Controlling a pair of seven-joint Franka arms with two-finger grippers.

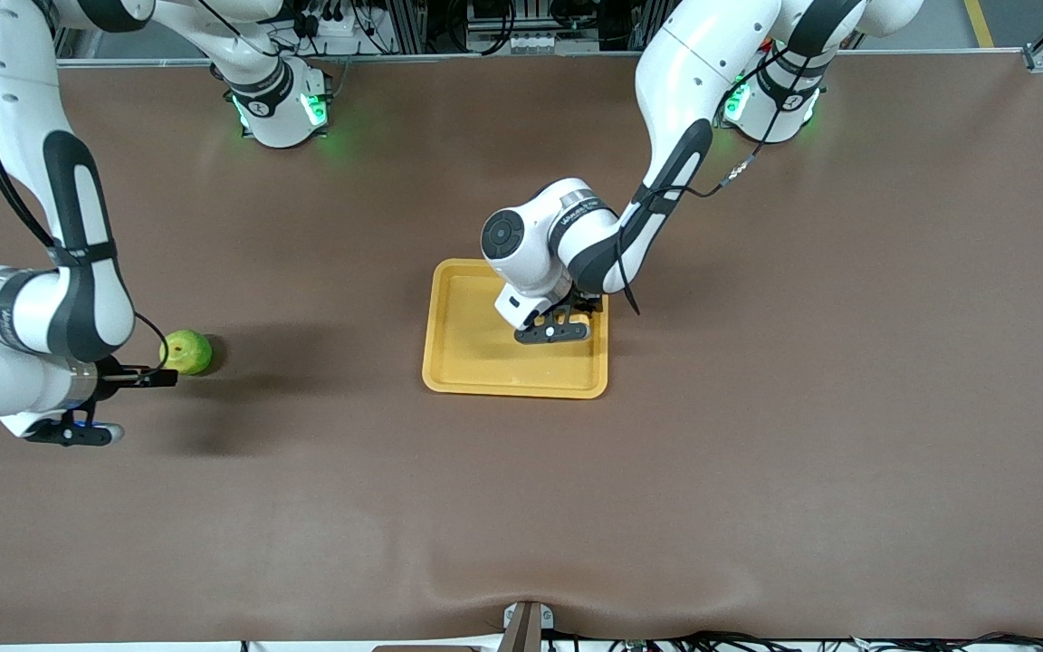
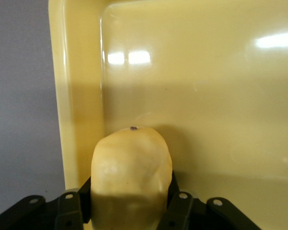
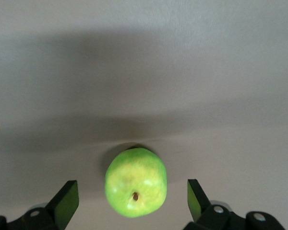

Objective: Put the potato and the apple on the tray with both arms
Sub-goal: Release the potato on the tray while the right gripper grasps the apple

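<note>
A wide brown table fills the scene, with the robots' bases along its edge farthest from the front camera. Toward the right arm's end of the table, the apple sits on the bare surface. The right gripper hangs well above the table, off to the apple's side, slightly nearer the front camera. In the right wrist view the apple lies between the two spread fingertips with clear gaps on both sides, so the fingers are wide apart and touch nothing. Near the middle of the table lies the tray, well apart from the apple and toward the left arm's end from it. The left arm reaches down from its base, and the left gripper is over the tray near the rim that faces the left arm's end. The left wrist view shows the potato clamped between the gripper's fingers, close beside the tray's raised rim. Whether the potato touches the tray floor cannot be told.
</note>
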